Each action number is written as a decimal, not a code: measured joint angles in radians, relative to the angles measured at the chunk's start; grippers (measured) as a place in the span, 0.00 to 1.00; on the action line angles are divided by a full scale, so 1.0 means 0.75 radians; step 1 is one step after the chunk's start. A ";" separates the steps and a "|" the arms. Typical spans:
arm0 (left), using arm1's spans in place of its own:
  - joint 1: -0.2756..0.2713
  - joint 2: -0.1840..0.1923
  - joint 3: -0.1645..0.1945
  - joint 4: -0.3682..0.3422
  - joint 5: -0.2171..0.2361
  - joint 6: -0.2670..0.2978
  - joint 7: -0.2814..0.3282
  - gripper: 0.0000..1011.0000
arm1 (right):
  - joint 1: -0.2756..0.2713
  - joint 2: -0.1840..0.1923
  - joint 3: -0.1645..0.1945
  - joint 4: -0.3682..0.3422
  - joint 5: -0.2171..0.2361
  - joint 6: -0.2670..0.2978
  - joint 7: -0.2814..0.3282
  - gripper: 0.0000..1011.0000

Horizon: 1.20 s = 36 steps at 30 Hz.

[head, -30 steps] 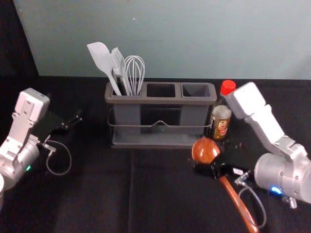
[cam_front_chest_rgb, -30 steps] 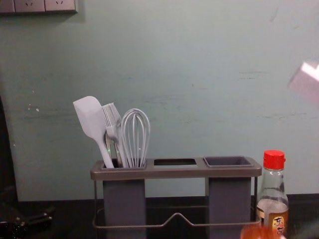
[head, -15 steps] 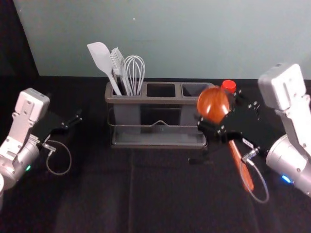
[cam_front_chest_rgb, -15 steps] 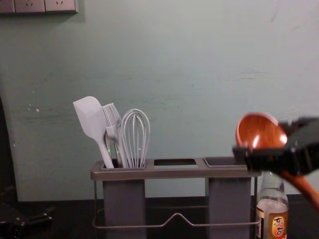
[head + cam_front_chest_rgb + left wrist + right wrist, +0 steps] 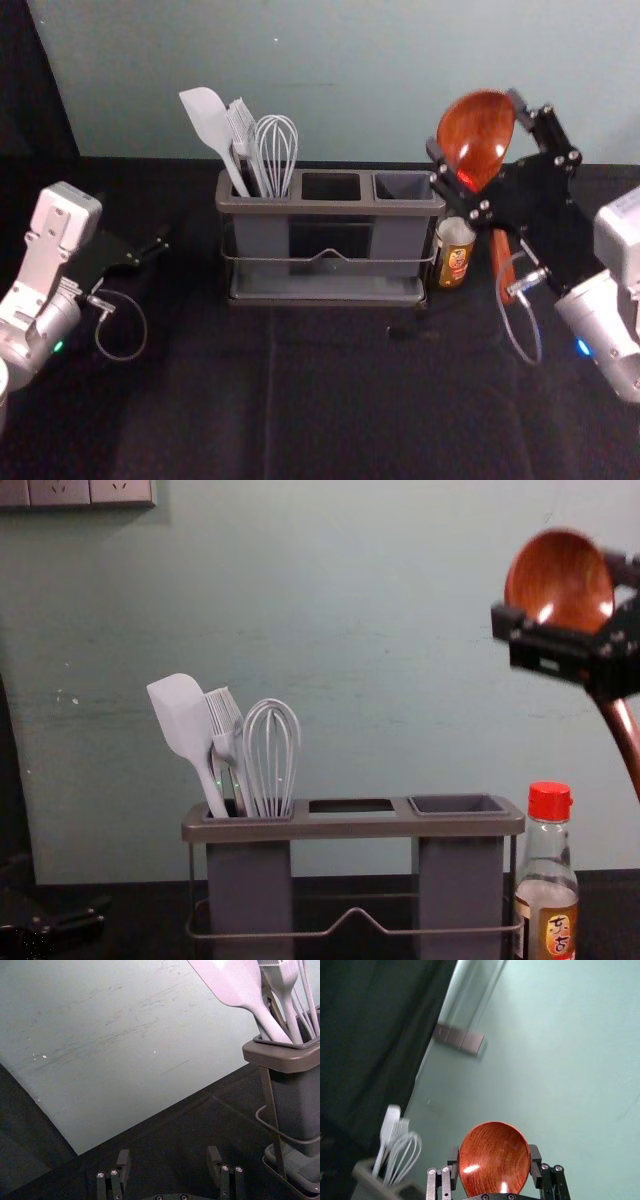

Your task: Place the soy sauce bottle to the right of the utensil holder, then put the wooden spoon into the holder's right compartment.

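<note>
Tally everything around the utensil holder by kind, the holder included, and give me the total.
Clear red-capped soy sauce bottle: 1
Reddish-brown wooden spoon: 1
Grey three-compartment utensil holder: 1
White flat-headed spatula: 1
White bristled brush: 1
White wire whisk: 1
Total: 6, plus a narrow piece too hidden to name.

Right gripper (image 5: 475, 123) raised, left gripper (image 5: 152, 250) low, spread

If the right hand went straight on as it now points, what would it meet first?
Beyond the spoon it carries, the right hand would likely meet the wall first, though depth is unclear.
</note>
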 joint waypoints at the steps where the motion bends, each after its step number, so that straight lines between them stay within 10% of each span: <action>1: 0.000 0.000 0.000 0.000 0.000 0.000 0.000 0.99 | 0.006 -0.005 -0.001 0.010 -0.009 -0.033 -0.006 0.83; 11: 0.000 0.000 0.000 0.000 0.000 0.000 0.000 0.99 | 0.144 -0.076 -0.021 0.151 -0.111 -0.312 -0.053 0.83; 36: 0.000 0.000 0.000 0.000 0.000 0.000 0.000 0.99 | 0.544 -0.259 -0.068 0.628 0.067 -0.365 0.144 0.83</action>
